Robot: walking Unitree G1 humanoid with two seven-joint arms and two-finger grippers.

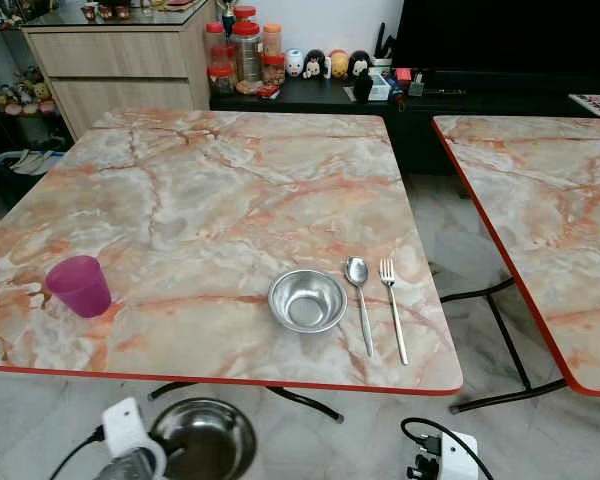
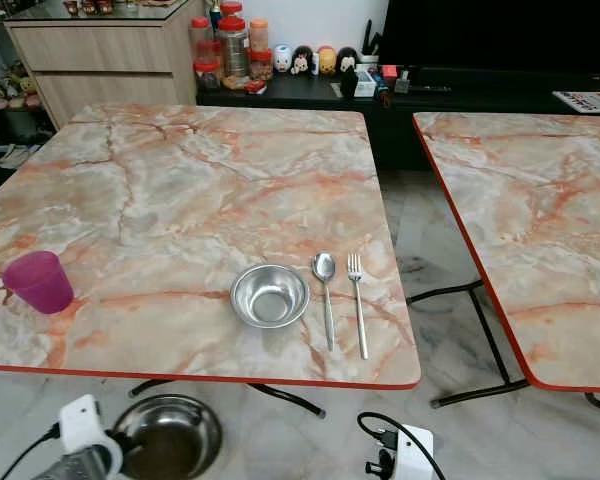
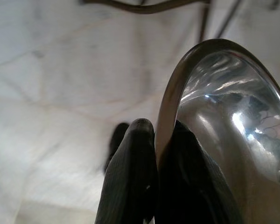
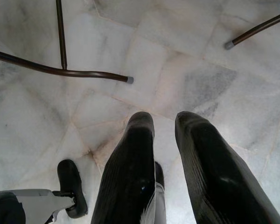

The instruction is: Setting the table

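Held item: large round steel bowl (image 1: pixel 205 438), pinched at its rim by left gripper (image 3: pixel 154 140), below the near table edge.
Marble-patterned table (image 1: pixel 200 190) lies ahead and above; right gripper (image 4: pixel 165 123) is slightly parted, empty.

You will find no text, label, brand or number that can be read anywhere here. The printing on the red-lidded clear plastic jars (image 1: pixel 246 48) on the black low cabinet (image 1: pixel 310 95) is too small to make out.
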